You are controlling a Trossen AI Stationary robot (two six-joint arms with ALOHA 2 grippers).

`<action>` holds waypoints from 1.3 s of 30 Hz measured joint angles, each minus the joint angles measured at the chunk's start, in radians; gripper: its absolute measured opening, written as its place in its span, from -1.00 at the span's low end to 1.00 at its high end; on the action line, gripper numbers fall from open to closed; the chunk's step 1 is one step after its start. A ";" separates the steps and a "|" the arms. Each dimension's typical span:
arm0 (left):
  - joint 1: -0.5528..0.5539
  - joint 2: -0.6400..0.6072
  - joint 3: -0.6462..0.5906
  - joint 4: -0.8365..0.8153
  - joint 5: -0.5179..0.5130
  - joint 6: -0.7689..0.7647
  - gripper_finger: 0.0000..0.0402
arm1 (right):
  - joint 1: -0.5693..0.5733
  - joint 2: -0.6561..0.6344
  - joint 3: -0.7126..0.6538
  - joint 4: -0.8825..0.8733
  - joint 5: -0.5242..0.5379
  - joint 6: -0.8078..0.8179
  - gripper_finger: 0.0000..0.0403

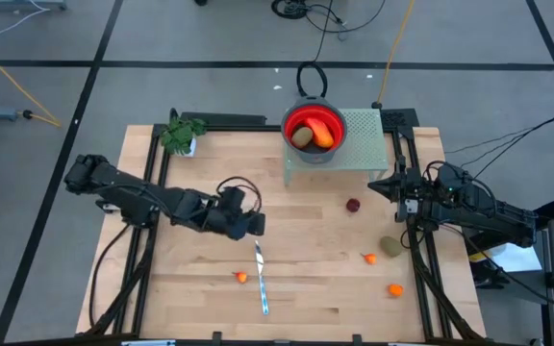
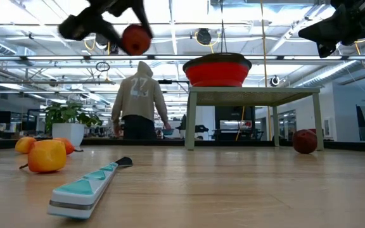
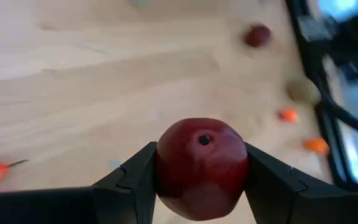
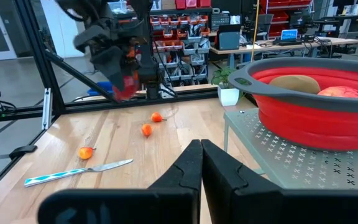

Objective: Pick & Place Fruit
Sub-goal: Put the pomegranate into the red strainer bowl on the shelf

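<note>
Left gripper [image 3: 201, 186] raised above the wooden table [image 1: 200, 288], its two dark fingers pinching a glossy dark red toy apple [image 3: 202, 165] with a small dark stem pit facing the wrist camera. Right gripper [image 4: 201, 163] hangs beside the pale green perforated stand [image 1: 364, 135], fingers pressed together on nothing. The red bowl [image 1: 314, 133] on the stand holds an olive-brown oval [image 1: 301, 136] and an orange-red piece [image 1: 325, 135].

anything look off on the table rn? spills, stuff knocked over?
Nothing stands out. The red bowl sits upright on the small green stand with two fruit pieces in it. Loose fruit and the knife lie scattered on the table, none visibly damaged. The left hand holds a dark red ball squarely, above the tabletop.
</note>
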 joint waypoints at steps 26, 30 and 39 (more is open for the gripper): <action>0.084 0.000 -0.232 0.928 0.277 0.621 -0.02 | 0.000 0.000 0.000 0.000 0.000 0.003 -1.00; 0.084 0.000 -0.355 1.191 0.279 0.590 -0.06 | 0.000 0.000 0.000 0.000 0.000 0.003 -1.00; 0.084 0.000 -0.517 1.589 0.262 0.612 -0.01 | 0.000 0.000 0.000 0.000 0.000 0.003 -1.00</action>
